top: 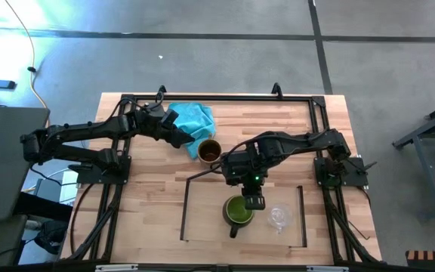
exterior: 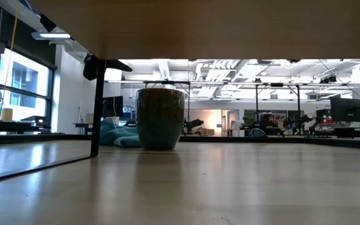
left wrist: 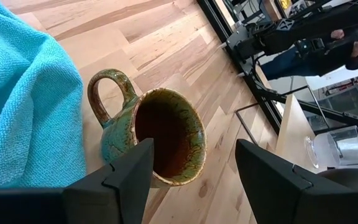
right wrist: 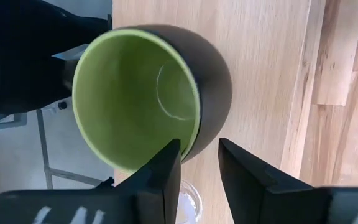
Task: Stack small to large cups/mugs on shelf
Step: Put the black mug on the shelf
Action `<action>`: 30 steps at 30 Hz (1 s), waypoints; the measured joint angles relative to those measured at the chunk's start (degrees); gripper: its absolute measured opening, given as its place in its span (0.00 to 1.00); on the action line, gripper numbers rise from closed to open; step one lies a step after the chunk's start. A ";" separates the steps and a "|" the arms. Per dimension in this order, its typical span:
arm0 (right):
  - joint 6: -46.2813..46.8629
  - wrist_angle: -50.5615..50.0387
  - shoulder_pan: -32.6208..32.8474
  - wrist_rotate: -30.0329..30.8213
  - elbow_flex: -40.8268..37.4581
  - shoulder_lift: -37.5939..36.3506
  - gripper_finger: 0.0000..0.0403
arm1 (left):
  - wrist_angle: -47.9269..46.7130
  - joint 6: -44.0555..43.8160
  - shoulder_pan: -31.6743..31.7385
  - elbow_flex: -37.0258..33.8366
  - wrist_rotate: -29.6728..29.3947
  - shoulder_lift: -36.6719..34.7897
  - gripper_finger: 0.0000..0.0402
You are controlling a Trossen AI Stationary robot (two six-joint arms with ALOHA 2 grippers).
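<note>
Right gripper [top: 252, 202] is just above the green mug's [top: 239, 210] rim on the shelf [top: 202, 215], fingers not clamped. Glass cup [top: 279, 217] beside it. Left gripper [top: 189, 141], fingers spread, at the brown mug [top: 209, 151] on the tabletop [top: 149, 189].

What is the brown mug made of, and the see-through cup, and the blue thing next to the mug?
Brown mug: probably glazed pottery, shiny and speckled green-brown. See-through cup: looks like glass, maybe clear plastic, since the wood shows through it. Blue cloth: soft woven fabric, with a visible weave and folds.

Shelf [top: 202, 219]: green mug [top: 238, 210], glass cup [top: 279, 217]. Tabletop [top: 149, 174]: brown mug [top: 208, 150], cloth [top: 191, 119].
</note>
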 joint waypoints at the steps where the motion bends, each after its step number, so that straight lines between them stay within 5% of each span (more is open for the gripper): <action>1: -0.02 -0.08 0.00 0.00 0.02 0.00 0.25 | 0.00 0.00 -0.01 0.01 -0.02 0.00 0.54; 30: -3.41 2.53 0.00 2.38 4.24 2.19 0.26 | 0.02 0.15 0.00 0.01 -0.02 0.00 0.54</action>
